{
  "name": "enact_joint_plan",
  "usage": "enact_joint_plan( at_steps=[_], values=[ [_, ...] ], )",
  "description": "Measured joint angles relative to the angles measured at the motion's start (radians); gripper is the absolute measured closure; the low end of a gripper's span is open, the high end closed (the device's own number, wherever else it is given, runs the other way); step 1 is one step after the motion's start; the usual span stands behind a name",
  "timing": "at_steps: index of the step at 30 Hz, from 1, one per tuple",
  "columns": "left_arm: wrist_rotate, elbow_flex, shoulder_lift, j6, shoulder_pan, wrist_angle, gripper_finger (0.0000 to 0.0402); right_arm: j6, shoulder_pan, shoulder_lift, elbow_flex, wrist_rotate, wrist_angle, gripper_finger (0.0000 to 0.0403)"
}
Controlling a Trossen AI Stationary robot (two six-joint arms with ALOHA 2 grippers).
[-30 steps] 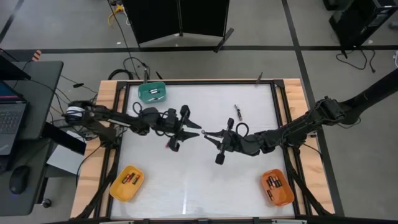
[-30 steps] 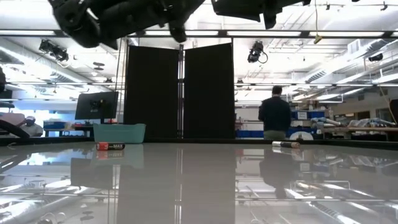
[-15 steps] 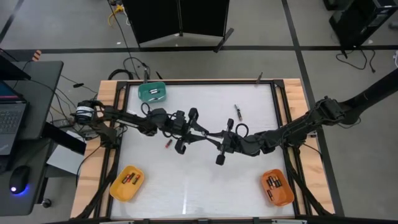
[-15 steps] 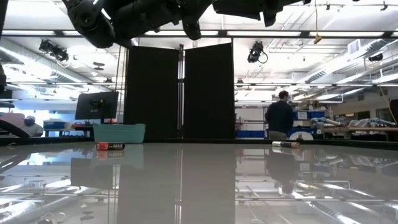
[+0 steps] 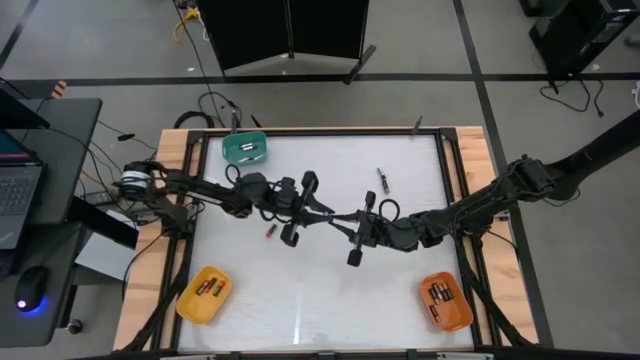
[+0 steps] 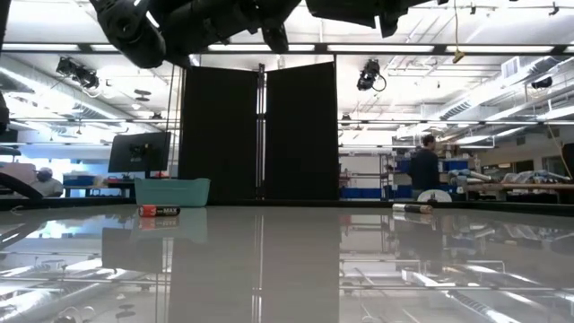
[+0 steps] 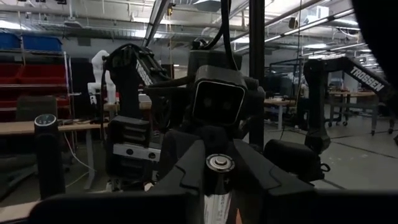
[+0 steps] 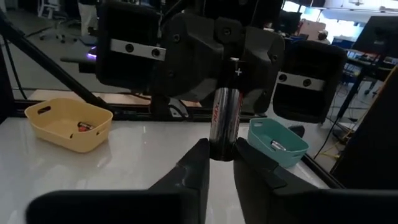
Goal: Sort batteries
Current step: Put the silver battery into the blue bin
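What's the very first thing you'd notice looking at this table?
The two robot arms meet nose to nose above the middle of the white table, with one battery pinched between the left hand and the right hand. After that, the bright trays: green tray at the back left, yellow tray front left, orange tray front right.

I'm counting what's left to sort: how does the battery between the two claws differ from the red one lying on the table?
The held battery is in the air, gripped by the left claw and the right claw. The red battery lies flat on the table, untouched. The held battery looks dark and silvery, the other red. Both are slim cylinders outside any tray.
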Motion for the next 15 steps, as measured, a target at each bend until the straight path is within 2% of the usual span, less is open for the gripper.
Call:
enact_joint_plan(
  at_steps=[5,9,12,15],
  values=[
    [0.027,0.0,-0.064,0.016,0.032,-0.036,0.0345,-0.003,-0.003,0.001,0.001,0.054,-0.008,0.0268],
    [0.027,0.0,-0.145,0.08,0.063,-0.188,0.0345,-0.017,-0.003,0.0,0.001,0.165,-0.017,0.0221],
    [0.023,0.017,-0.231,0.127,0.092,-0.378,0.0345,-0.057,-0.003,0.0,0.0,0.197,-0.041,0.0198],
    [-0.022,0.067,-0.315,0.198,0.124,-0.682,0.0345,-0.052,-0.003,0.0,0.0,0.203,-0.087,0.0196]
  ],
)
